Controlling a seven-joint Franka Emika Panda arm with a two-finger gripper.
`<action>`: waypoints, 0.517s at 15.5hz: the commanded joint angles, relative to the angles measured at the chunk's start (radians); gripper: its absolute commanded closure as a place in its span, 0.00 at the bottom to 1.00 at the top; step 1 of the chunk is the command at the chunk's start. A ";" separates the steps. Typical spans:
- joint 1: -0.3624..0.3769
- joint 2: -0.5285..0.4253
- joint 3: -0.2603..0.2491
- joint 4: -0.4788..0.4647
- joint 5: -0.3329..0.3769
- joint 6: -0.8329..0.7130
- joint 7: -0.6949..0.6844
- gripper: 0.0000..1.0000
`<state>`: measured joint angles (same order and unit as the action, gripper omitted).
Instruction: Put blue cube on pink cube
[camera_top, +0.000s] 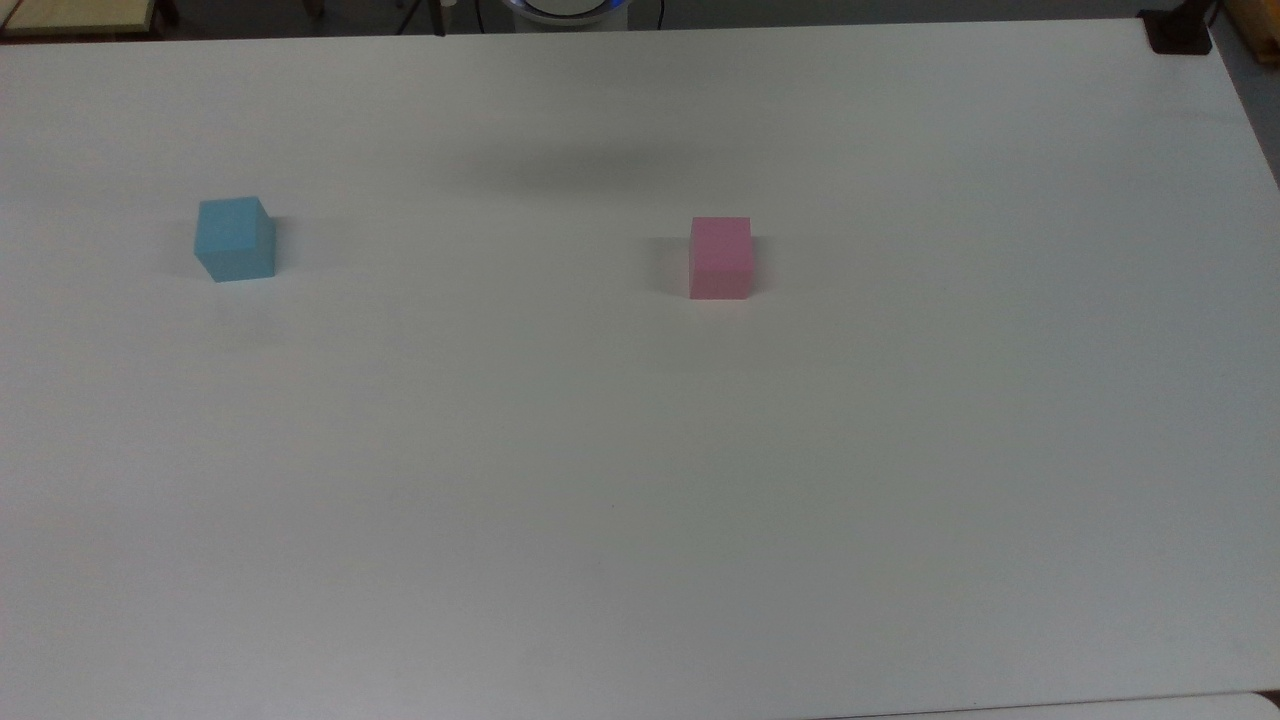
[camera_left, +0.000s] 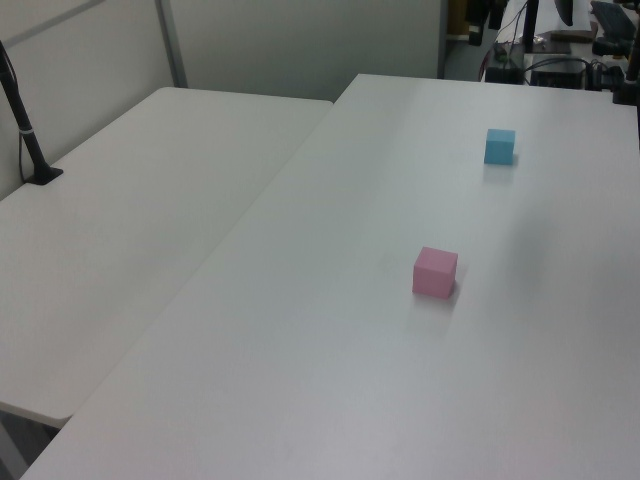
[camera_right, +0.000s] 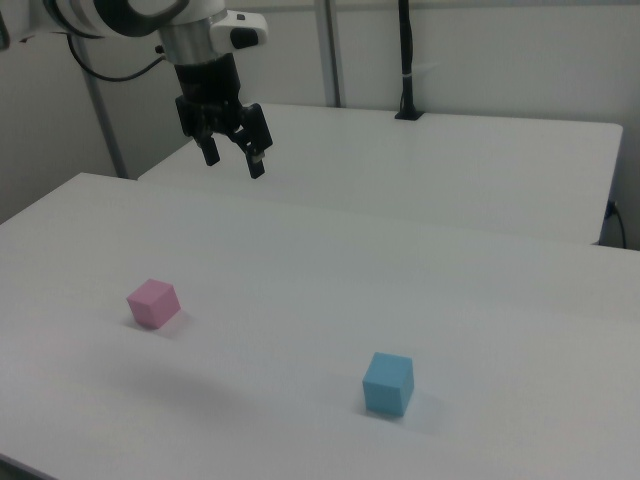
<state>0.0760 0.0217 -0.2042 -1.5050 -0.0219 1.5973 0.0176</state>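
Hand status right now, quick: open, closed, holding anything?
Hand: open, holding nothing, raised well above the table, clear of both cubes.

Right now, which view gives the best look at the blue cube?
The top view: the blue cube sits large near the top view's left, its top and two sides plain on the white table. The left view has it small and far back. The right view shows it fairly close, well apart from the pink cube.

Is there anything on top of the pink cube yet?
No. The pink cube has a bare top. The blue cube sits apart on the white table. The gripper hangs open, high above the table.
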 joint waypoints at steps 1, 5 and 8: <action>0.019 -0.013 -0.017 -0.017 0.002 0.003 -0.011 0.00; 0.019 -0.013 -0.017 -0.017 0.002 -0.003 -0.011 0.00; 0.022 -0.011 -0.015 -0.017 0.002 -0.002 -0.013 0.00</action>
<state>0.0762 0.0218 -0.2042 -1.5057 -0.0219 1.5972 0.0176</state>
